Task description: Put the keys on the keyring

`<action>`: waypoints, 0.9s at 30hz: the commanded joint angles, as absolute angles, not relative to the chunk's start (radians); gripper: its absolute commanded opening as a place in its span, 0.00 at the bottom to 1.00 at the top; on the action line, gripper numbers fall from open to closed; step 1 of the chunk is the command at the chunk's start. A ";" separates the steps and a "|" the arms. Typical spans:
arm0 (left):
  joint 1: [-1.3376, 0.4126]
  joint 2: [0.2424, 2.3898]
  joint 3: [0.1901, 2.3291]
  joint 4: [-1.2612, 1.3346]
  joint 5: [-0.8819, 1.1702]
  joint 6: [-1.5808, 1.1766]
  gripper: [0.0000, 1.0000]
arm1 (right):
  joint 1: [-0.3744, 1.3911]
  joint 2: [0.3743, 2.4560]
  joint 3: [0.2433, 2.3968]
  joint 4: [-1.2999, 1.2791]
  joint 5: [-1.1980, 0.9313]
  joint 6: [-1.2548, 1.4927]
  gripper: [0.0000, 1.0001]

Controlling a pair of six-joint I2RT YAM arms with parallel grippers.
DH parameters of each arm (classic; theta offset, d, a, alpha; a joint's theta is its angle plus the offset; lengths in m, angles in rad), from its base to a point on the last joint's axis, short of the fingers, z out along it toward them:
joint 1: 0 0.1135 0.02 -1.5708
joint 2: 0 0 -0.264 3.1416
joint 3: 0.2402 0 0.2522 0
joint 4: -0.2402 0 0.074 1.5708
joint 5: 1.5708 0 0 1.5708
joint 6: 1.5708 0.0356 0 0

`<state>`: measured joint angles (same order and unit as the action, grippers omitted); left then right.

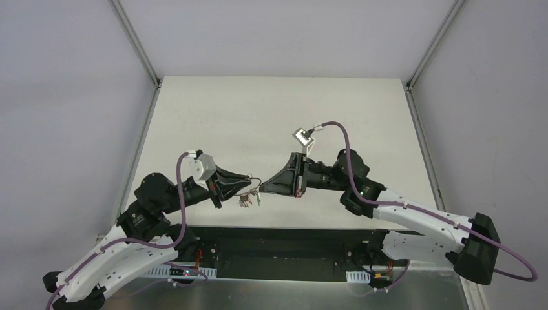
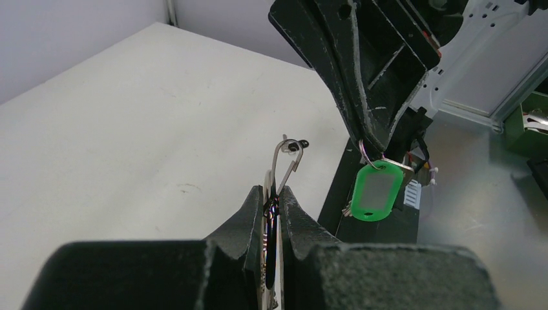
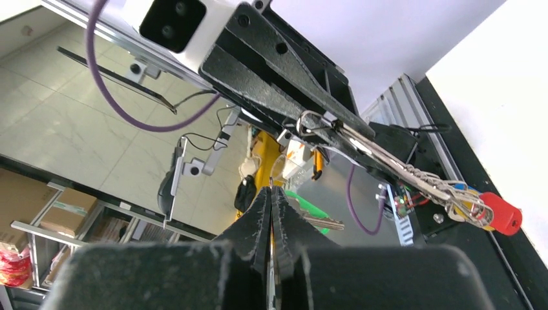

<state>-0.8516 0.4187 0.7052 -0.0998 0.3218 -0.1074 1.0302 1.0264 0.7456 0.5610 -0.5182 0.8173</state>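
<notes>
The keyring [image 2: 284,163] is clamped in the closed left gripper [image 2: 274,195] above the table [image 1: 258,116]. Its long axis points right, toward the right gripper [image 2: 376,152]. The green-headed key [image 2: 373,192] is pinched there, with its head hanging down, just right of the ring.

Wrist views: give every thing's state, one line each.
left tool: shut on the thin metal keyring
right tool: shut on the green-headed metal key
thin metal keyring: held aloft, red-headed key hanging from it
green-headed metal key: aloft, not touching keyring
</notes>
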 commanded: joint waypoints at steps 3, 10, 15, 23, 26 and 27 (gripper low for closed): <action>-0.857 0.392 0.683 0.088 0.369 -0.079 0.00 | 1.043 1.054 0.737 0.775 -0.467 0.898 0.00; -0.856 0.384 0.665 0.150 0.382 -0.069 0.00 | 1.048 1.093 0.748 0.806 -0.453 0.922 0.00; -0.857 0.379 0.656 0.160 0.399 -0.062 0.00 | 1.048 1.119 0.757 0.837 -0.444 0.945 0.00; -0.856 0.377 0.649 0.167 0.426 -0.059 0.00 | 1.048 1.137 0.768 0.842 -0.419 0.946 0.00; -0.856 0.378 0.648 0.167 0.432 -0.057 0.00 | 1.047 1.139 0.778 0.842 -0.418 0.949 0.00; -0.856 0.378 0.647 0.167 0.434 -0.056 0.00 | 1.048 1.138 0.778 0.844 -0.416 0.950 0.00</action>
